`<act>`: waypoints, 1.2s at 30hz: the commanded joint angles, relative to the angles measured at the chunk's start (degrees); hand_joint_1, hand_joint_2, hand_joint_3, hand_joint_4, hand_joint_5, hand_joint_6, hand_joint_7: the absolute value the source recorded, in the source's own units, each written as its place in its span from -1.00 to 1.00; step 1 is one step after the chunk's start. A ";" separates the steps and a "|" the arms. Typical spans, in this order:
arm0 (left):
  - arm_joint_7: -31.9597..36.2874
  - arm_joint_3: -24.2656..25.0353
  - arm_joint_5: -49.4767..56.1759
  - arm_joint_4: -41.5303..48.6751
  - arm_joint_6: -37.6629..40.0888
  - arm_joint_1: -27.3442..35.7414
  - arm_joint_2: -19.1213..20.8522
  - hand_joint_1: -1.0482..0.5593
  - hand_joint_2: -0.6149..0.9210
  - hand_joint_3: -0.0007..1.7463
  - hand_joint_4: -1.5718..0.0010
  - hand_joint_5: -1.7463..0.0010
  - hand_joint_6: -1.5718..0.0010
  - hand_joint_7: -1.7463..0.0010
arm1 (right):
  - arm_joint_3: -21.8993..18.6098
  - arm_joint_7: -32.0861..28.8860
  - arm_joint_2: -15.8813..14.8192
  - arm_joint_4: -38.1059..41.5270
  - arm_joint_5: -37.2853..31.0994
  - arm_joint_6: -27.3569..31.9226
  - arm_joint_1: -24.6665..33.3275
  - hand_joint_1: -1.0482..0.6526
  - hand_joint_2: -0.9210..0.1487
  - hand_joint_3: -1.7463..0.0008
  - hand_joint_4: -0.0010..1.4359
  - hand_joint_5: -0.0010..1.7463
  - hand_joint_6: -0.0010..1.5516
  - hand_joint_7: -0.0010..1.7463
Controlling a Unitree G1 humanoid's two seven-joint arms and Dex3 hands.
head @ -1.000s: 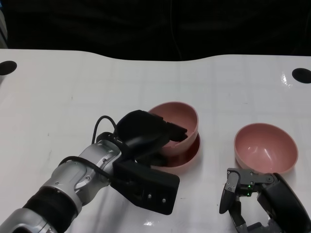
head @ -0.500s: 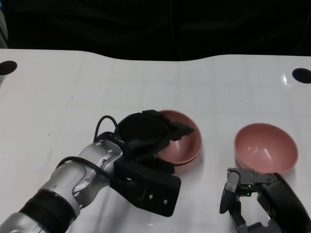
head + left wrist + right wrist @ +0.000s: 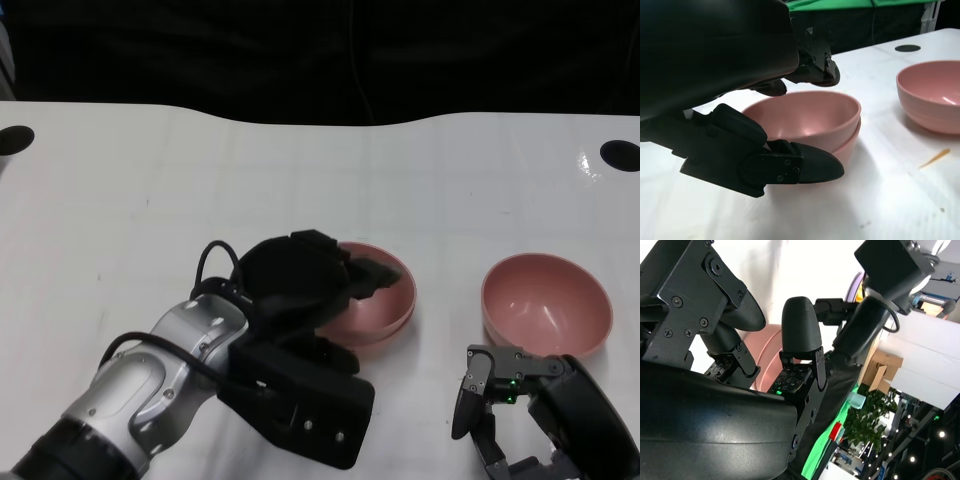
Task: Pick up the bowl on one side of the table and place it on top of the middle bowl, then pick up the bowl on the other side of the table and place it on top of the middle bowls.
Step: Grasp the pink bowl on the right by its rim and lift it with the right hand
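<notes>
Left hand (image 3: pixel 310 275): fingers astride the nested pink plastic bowl (image 3: pixel 805 117) rim, grip unclear; withdrawal could drag it askew. Right hand (image 3: pixel 520 420): mostly closed, empty.

Left forearm: we are seeing a rounded silver metal forearm (image 3: pixel 150 385) ending toward the elbow in a ribbed black collar.
Left cabling: a thin black cable (image 3: pixel 208 262) is looping out above the wrist, and another is arching over the silver shell.
Left hand: we are looking at a matte black moulded many-fingered left hand (image 3: pixel 300 290), with a flat black plate below it dotted with small screws.
Left fingertips: smooth rounded black fingertips (image 3: pixel 812 165) are showing bolted plates with small screw heads.
Right hand: a glossy black-shelled right hand (image 3: pixel 520 405) is showing grey finger links, with tiny green lights glowing at the knuckle.
Right fingers: blunt domed black fingers (image 3: pixel 800 325) are carrying screwed brackets.
</notes>
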 commanded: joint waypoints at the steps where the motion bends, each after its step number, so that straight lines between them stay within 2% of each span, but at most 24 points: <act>1: 0.17 1.45 -0.03 -2.31 0.23 1.83 1.68 -0.72 1.00 -0.52 0.84 0.72 0.70 1.00 | -0.23 0.09 -0.60 -0.12 0.74 0.24 0.08 0.29 0.51 -0.99 0.30 1.00 0.11 0.67; 3: 2.01 2.80 -0.21 -4.66 -0.14 3.99 2.57 -0.70 1.00 -0.53 0.91 0.74 0.78 1.00 | -0.34 -0.26 -0.49 -0.48 0.46 0.48 0.20 0.29 0.49 -0.97 0.31 1.00 0.09 0.65; 7: 4.38 5.60 -1.29 -7.99 -1.73 6.90 3.82 -0.68 1.00 -0.53 0.95 0.74 0.80 1.00 | -0.60 -1.16 -0.31 -0.85 -0.35 0.54 0.24 0.29 0.46 -0.95 0.29 1.00 0.07 0.63; 12: 12.88 10.15 -3.34 -9.53 -7.93 11.11 4.95 -0.65 1.00 -0.56 0.93 0.68 0.76 0.98 | -0.96 -2.36 0.16 -0.75 -0.19 0.61 0.15 0.29 0.34 -0.85 0.24 0.95 0.06 0.55; 13: 14.74 10.92 -3.77 -9.62 -9.32 11.93 4.99 -0.60 1.00 -0.61 0.96 0.49 0.70 0.96 | -1.03 -2.54 0.17 -0.64 -0.17 0.44 0.08 0.29 0.30 -0.81 0.20 0.93 0.04 0.53; 15: 16.83 11.87 -4.08 -9.48 -11.14 12.79 4.93 -0.58 1.00 -0.65 0.99 0.35 0.67 0.95 | -1.07 -2.78 0.14 -0.52 -0.14 0.26 0.00 0.28 0.27 -0.78 0.18 0.92 0.03 0.52; 19: 17.22 12.34 -3.73 -9.00 -12.12 12.89 4.68 -0.57 1.00 -0.65 1.00 0.31 0.66 0.95 | -0.97 -2.93 0.06 -0.51 -0.13 0.25 -0.01 0.28 0.25 -0.76 0.17 0.91 0.03 0.52; 20: 21.58 14.28 -4.81 -9.62 -15.40 15.69 5.11 -0.57 1.00 -0.65 1.00 0.31 0.66 0.95 | -1.43 -3.93 -0.10 -0.50 -1.40 -0.53 -0.37 0.28 0.25 -0.76 0.17 0.91 0.03 0.52; 22: 28.01 17.34 -6.36 -10.28 -20.60 19.94 5.65 -0.41 1.00 -0.73 0.94 -0.11 0.47 0.83 | -1.98 -5.25 -0.26 -0.45 -2.96 -1.59 -0.84 0.28 0.30 -0.75 0.15 0.87 0.02 0.51; 24: 30.61 18.81 -6.71 -10.05 -23.29 21.61 5.67 -0.34 1.00 -0.76 0.94 -0.30 0.42 0.74 | -2.02 -5.74 -0.27 -0.33 -3.33 -1.98 -0.98 0.28 0.31 -0.75 0.15 0.85 0.02 0.51; 27: 31.23 19.58 -6.31 -9.51 -24.72 21.93 5.33 -0.32 1.00 -0.77 0.94 -0.37 0.41 0.71 | -2.00 -5.99 -0.25 -0.19 -3.50 -2.18 -1.02 0.28 0.32 -0.76 0.15 0.83 0.03 0.50; 36: 31.03 20.30 -5.92 -9.15 -25.59 22.02 4.83 -0.32 1.00 -0.78 0.95 -0.38 0.42 0.68 | -1.93 -6.14 -0.31 -0.06 -3.54 -2.33 -1.07 0.28 0.32 -0.76 0.16 0.82 0.03 0.50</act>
